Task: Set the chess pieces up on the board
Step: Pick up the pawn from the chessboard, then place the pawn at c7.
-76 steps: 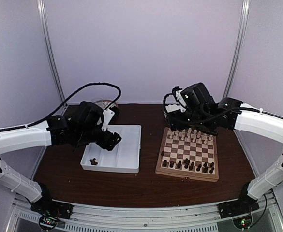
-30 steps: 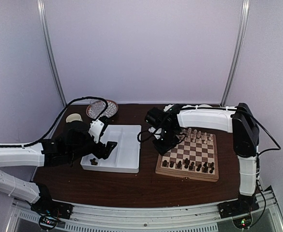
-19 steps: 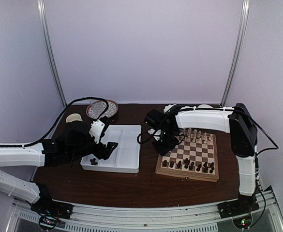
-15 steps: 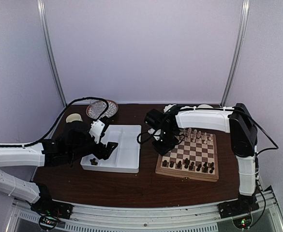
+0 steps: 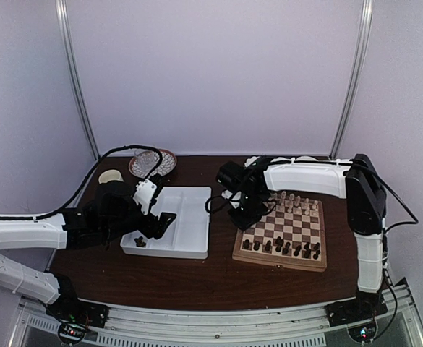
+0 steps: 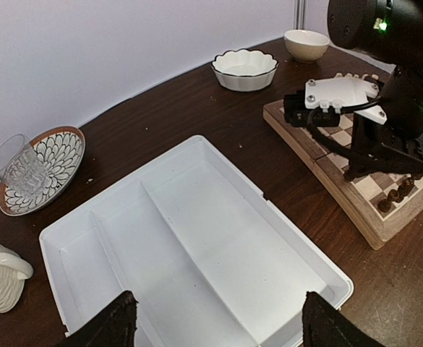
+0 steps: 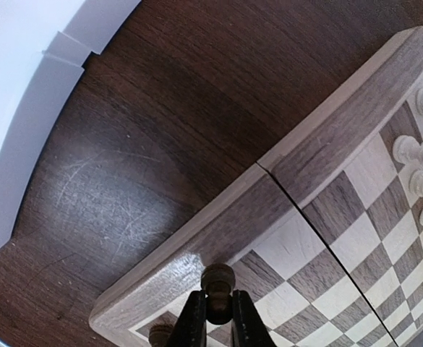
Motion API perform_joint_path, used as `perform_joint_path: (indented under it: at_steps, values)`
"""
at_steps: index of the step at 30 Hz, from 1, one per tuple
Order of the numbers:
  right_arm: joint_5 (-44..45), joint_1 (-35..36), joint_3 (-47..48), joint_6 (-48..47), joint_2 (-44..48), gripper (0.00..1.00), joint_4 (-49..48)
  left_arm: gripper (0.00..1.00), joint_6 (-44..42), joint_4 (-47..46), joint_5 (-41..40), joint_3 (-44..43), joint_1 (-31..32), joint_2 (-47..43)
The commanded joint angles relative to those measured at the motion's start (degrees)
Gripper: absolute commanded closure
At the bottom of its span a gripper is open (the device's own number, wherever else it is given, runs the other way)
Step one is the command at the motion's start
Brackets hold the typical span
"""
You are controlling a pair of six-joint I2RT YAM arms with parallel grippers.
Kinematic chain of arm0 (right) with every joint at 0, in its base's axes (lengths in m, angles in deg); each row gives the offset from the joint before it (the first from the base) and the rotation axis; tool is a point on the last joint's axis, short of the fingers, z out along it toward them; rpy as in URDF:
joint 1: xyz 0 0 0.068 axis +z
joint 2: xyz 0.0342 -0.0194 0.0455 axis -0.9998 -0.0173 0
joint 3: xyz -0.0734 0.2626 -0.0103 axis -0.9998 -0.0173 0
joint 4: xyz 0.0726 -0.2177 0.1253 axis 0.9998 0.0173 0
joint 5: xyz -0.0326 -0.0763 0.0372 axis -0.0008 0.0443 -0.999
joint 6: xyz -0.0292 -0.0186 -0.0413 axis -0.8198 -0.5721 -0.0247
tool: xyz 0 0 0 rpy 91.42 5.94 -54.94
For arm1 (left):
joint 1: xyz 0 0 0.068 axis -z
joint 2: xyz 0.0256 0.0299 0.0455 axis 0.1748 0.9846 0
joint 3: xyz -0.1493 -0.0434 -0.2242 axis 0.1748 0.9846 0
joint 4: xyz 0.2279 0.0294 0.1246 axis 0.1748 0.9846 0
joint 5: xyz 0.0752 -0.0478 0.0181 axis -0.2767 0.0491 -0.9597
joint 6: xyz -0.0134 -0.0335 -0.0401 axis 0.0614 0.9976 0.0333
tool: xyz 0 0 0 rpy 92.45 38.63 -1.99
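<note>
Two grippers: your right gripper [image 7: 218,303] is clenched on a dark piece [image 7: 218,277] at the board's [image 7: 319,148] left border; your left gripper [image 6: 218,323] hangs spread over the tray [image 6: 218,238]. Only the top view shows dark pieces [image 5: 139,241] in the tray's near-left corner. Pale pieces [image 7: 417,155] crowd the far rows; bare table [image 7: 139,144] separates tray and board.

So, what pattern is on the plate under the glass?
The plate has dark-outlined white petals; best in left wrist view.

The right gripper [image 7: 218,302] comes down to the left edge of the board [image 7: 319,173] and closes on a dark chessman [image 7: 218,280].
</note>
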Motion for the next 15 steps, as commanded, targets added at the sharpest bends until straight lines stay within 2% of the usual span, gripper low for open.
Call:
perform_joint_path:
  at_steps: [1, 7, 13, 15]
  values:
    - [5.2, -0.5, -2.7, -0.6, 7.7, 0.91, 1.3, 0.22, -0.4, -1.7, 0.2, -0.6, -0.3, -0.6]
    - [6.8, -1.3, -11.7, 1.1, 18.6, 0.9, 1.9, 0.22, -0.3, -1.7, -0.1, -0.4, -0.3, -1.4]
    - [7.2, -2.1, -22.1, 6.7, 29.2, 0.9, -0.4, 0.22, 0.1, -1.6, 0.5, -0.3, -0.3, -1.9]
    - [7.6, -2.4, -24.1, 9.1, 30.7, 0.99, -0.3, 0.23, 0.3, -1.8, 0.7, -0.3, -0.3, -1.9]
